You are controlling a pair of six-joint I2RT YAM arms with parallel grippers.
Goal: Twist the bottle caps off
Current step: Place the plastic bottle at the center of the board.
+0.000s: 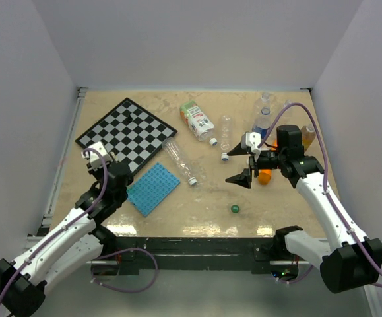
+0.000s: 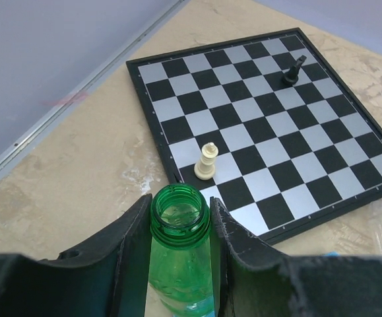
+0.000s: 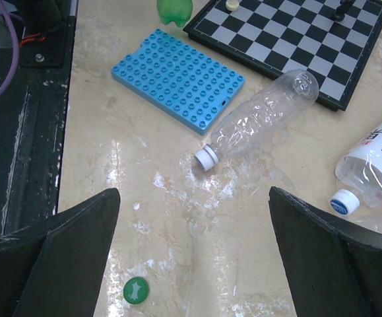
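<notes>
The left end effector (image 2: pixel 179 211) pinches the uncapped green bottle (image 2: pixel 181 277); the right end effector (image 3: pixel 194 191), spread, should square onto the mid-frame white cap (image 3: pixel 207 158).

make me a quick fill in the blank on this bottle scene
1. The uncapped bottle in the left gripper is ___ in colour.
2. The right gripper is ___ and holds nothing.
3. The clear bottle lying beside the blue studded plate has a ___ cap on.
4. The loose green cap lies nearer the ___ gripper.
Missing words: green, open, white, right
</notes>
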